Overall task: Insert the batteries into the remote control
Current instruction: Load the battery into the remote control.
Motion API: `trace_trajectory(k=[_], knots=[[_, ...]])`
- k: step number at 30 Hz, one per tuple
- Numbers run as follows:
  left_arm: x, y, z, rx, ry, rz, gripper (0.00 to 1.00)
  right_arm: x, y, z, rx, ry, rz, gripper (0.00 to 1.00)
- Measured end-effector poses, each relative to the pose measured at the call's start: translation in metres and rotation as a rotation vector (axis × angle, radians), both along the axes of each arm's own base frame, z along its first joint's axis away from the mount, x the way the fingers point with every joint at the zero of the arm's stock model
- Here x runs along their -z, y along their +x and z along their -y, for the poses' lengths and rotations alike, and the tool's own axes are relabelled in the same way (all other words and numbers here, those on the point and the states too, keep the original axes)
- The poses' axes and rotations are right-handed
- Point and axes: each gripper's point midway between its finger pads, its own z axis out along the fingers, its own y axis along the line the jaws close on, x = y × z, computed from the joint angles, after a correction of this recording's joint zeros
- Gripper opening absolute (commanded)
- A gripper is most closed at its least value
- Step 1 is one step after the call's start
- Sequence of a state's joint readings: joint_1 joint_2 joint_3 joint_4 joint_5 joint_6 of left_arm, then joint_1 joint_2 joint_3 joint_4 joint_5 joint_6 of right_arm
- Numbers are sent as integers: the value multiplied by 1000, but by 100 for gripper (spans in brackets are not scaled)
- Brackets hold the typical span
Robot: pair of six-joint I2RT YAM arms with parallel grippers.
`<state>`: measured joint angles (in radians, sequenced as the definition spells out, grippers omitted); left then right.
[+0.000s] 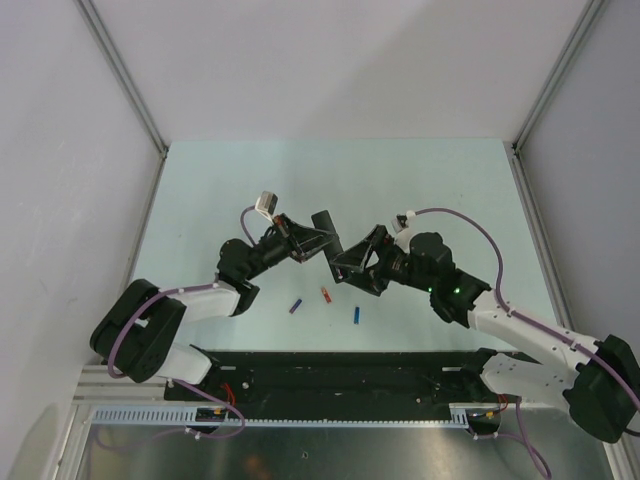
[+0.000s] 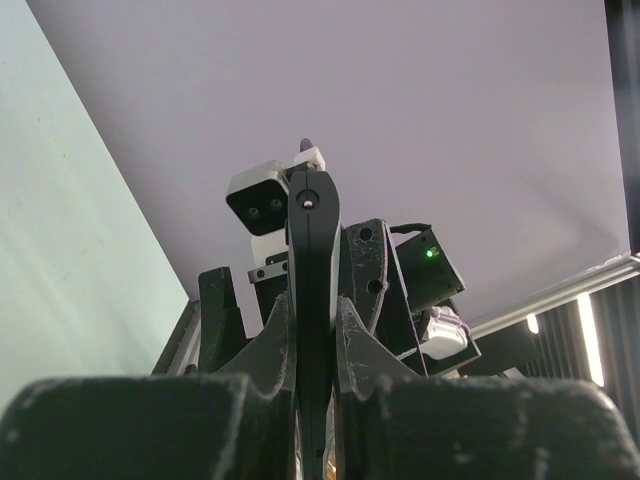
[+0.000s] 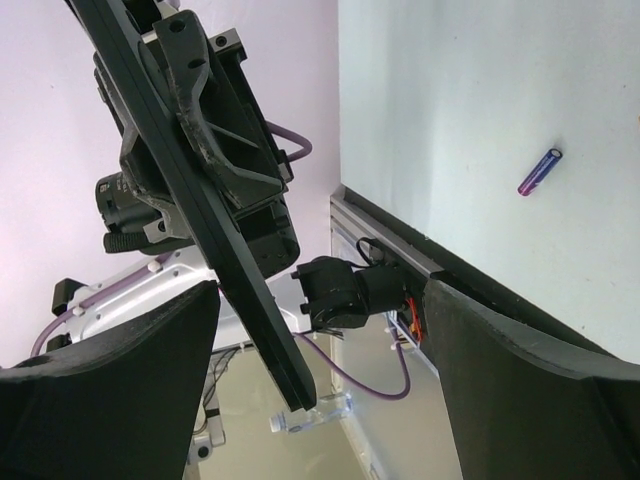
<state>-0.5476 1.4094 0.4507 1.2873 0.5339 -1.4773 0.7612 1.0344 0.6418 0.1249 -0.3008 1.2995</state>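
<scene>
Listing the contents at this moment, item by item.

Left fingers (image 1: 308,243): closed tight on the remote control (image 1: 328,238), one finger pressed to each flat face. In the left wrist view the bar stands edge-on between them and runs well past their tips.

Remote control: slim black bar, held off the table (image 1: 420,180) and gripped near one end. Its free length reaches across toward the right fingers (image 1: 350,268).

Right fingers: spread wide, nothing held. In the right wrist view the remote control crosses the gap between them as a long slanted bar. It runs closer to the finger on the left of that view than to the other one. Whether it touches that finger cannot be told.

Purple-blue battery (image 1: 295,306): lying flat on the table, on the near side of the left fingers, toward the arm bases and apart from them. It also shows in the right wrist view, out beyond the right fingers.

Red-orange battery (image 1: 325,294): lying flat on the table, between the other two batteries and touching neither. It sits on the near side of the point where the two sets of fingers meet.

Bright blue battery (image 1: 357,314): lying flat on the table, on the near side of the right fingers and apart from them.
</scene>
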Motion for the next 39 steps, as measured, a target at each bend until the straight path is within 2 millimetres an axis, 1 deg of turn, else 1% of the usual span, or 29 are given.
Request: trace_trajectory(k=[11, 18, 25, 29, 39], knots=[[-3, -1, 0, 5, -13, -4, 0, -5, -4, 2, -30, 2, 34, 89], [-3, -5, 0, 39, -15, -21, 0, -4, -6, 5, -69, -9, 70, 80], [-2, -12, 5, 124, -3, -38, 0, -5, -9, 7, -115, -22, 118, 75], [0, -16, 6, 154, 1, -48, 0, -6, -12, 6, -139, -25, 140, 70], [0, -19, 6, 174, 7, -46, 0, -12, -11, 3, -155, -18, 168, 58]])
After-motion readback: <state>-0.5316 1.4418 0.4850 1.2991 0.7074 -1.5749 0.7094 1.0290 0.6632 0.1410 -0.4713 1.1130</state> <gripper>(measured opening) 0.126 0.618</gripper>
